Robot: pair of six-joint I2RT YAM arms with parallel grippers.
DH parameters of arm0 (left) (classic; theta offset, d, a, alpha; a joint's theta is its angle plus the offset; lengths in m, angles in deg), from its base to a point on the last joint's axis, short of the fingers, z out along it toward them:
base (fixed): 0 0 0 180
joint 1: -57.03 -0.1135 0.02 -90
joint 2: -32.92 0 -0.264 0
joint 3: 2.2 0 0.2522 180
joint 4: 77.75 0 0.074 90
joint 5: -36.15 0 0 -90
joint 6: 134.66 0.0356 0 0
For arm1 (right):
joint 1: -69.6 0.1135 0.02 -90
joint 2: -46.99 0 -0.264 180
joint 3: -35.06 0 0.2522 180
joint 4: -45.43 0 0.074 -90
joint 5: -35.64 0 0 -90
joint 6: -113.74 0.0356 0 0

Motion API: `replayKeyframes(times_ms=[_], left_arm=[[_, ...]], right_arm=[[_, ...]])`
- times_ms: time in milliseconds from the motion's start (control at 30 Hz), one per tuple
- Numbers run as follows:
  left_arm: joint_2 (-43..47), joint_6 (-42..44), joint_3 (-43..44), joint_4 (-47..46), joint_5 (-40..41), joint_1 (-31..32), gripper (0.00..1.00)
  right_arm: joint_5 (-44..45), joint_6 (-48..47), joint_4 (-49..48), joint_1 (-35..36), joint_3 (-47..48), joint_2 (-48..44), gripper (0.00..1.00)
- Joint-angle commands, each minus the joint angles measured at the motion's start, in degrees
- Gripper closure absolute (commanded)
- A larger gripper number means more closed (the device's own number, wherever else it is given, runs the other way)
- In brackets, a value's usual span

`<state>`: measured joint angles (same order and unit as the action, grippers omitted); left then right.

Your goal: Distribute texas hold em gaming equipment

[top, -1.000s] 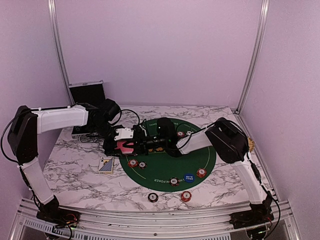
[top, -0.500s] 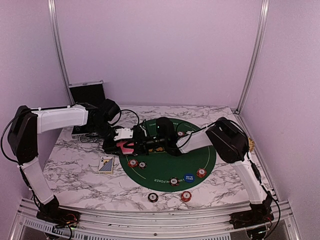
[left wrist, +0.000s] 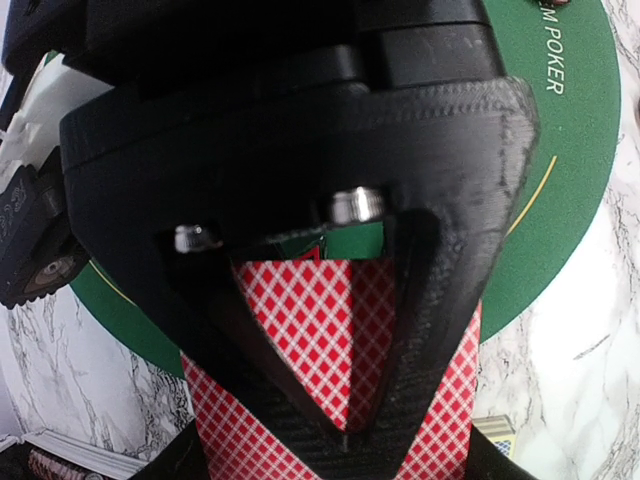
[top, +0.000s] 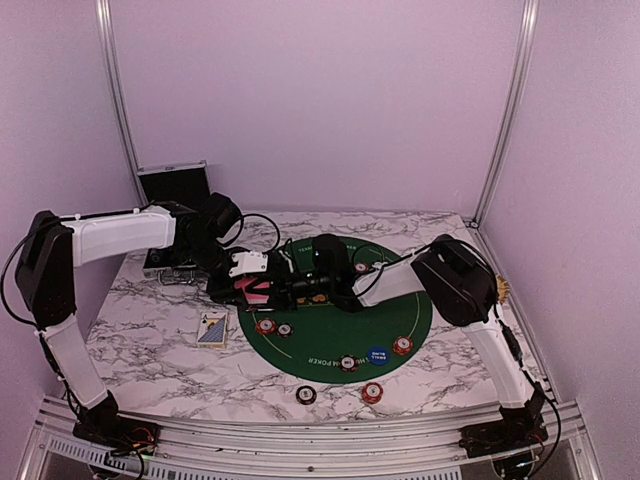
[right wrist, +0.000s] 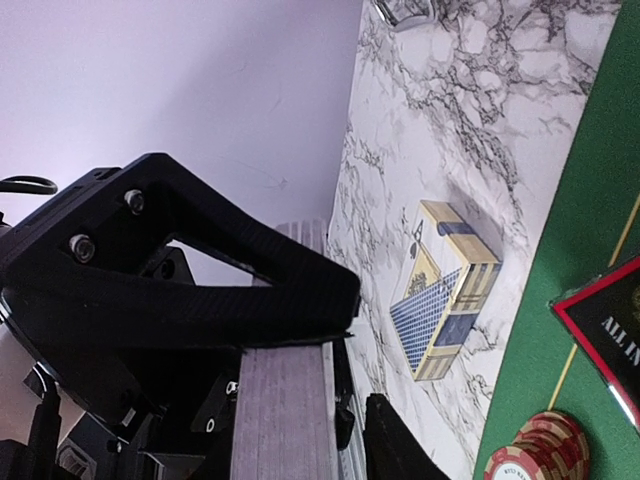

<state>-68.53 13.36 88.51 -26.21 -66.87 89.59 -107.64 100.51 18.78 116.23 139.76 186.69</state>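
The pink-red-backed playing cards are clamped in the left gripper, whose fingers are wide apart around the stack. They are held over the left edge of the round green poker mat. Just to the right, the right gripper faces them, fingers partly apart with the cards between them. Dark-red poker chips lie on the mat just near of the grippers, and a blue button lies at its near side. A blue-and-cream card box lies on the marble table, left of the mat.
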Motion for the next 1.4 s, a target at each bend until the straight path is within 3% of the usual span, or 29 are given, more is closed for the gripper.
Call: replayKeyframes(times_ms=[0, 67, 133, 233, 333, 667, 1033, 1367], left_arm=[[-0.2, -0.1, 1.8, 0.2, -1.0, -0.3, 0.57], [-0.4, -0.2, 1.8, 0.2, -0.7, -0.3, 0.52], [-0.6, -0.4, 1.6, 0.2, -0.4, -0.3, 0.36], [-0.7, -0.4, 1.0, 0.1, 0.4, -0.2, 0.11], [-1.2, -0.3, 0.8, 0.1, 0.7, -0.2, 0.01], [-2.2, -0.1, 0.6, -1.0, -0.4, -0.3, 0.03], [-0.2, -0.3, 0.8, -1.2, -3.5, -0.4, 0.28], [0.8, -0.1, 0.1, -1.9, -3.0, -0.4, 0.44]], right_arm=[[-0.5, 1.7, -3.8, 0.0, 1.1, -0.6, 0.74], [-0.5, 1.8, -4.0, 0.0, 1.0, -0.8, 0.85], [-0.4, 1.9, -4.1, 0.0, 0.8, -1.0, 0.93], [-0.4, 2.2, -4.5, 0.0, 0.8, -1.2, 0.97], [-0.4, 2.9, -5.5, 0.0, 0.6, -1.2, 0.98], [-1.2, 4.5, -8.8, 0.2, 0.4, -1.3, 0.99], [-0.7, 4.3, -8.0, 0.1, -0.7, -1.0, 1.0], [-0.1, 3.0, -5.4, 0.0, -1.9, -1.3, 0.98]])
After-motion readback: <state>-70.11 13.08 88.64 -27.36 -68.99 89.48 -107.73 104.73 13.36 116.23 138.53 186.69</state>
